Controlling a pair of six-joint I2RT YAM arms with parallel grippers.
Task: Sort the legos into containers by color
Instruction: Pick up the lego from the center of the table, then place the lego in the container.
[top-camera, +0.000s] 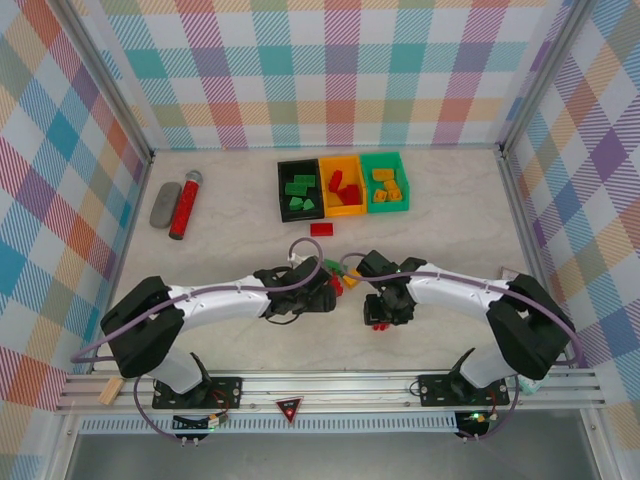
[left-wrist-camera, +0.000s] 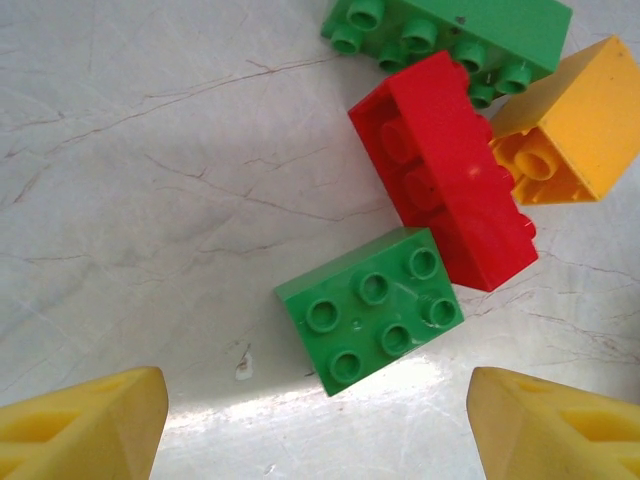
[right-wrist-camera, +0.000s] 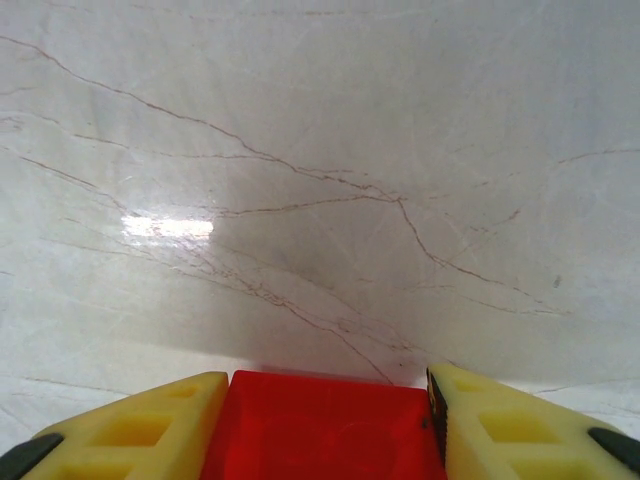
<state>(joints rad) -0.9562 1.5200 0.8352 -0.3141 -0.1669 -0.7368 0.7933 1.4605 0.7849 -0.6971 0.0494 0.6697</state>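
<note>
Two pincers: my right pincer (right-wrist-camera: 325, 395) clamps a red brick (right-wrist-camera: 330, 430); my left pincer (left-wrist-camera: 315, 400) stands apart above a green brick (left-wrist-camera: 368, 310).

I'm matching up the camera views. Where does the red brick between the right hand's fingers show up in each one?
Top external: red brick under the right hand, right of centre, near the bases.
Right wrist: the brick at bottom centre, between the yellow fingers.
Left wrist: a different red brick lies upper right.
Shared landmark: the veined marble table.
</note>
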